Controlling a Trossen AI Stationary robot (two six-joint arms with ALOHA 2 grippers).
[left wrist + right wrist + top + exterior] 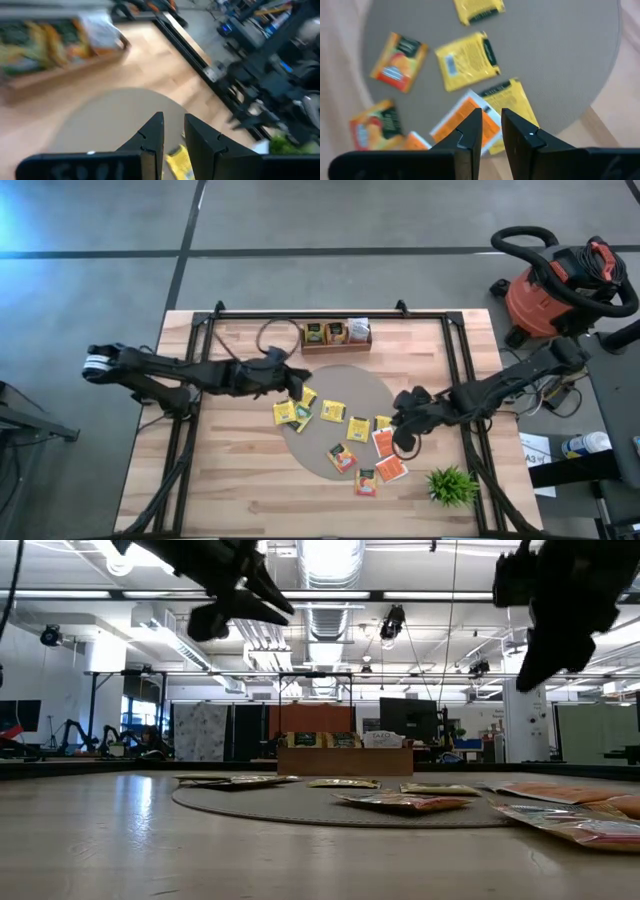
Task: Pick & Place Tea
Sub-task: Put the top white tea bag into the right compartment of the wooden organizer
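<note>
Several tea packets lie flat on a round grey mat: yellow ones, orange-red ones and a white-orange one. My right gripper hangs above the white-orange packet and a yellow one, pointing steeply down. It is open by a narrow gap and holds nothing. My left gripper hovers over the mat's left rim near a yellow packet, also narrowly open with nothing in it. In the low view both grippers are well above the table.
A brown wooden divided tray with packets standing in it sits at the table's far edge. A small green plant stands at the near right corner. Black frame rails run along both sides. Bare wood lies at the near left.
</note>
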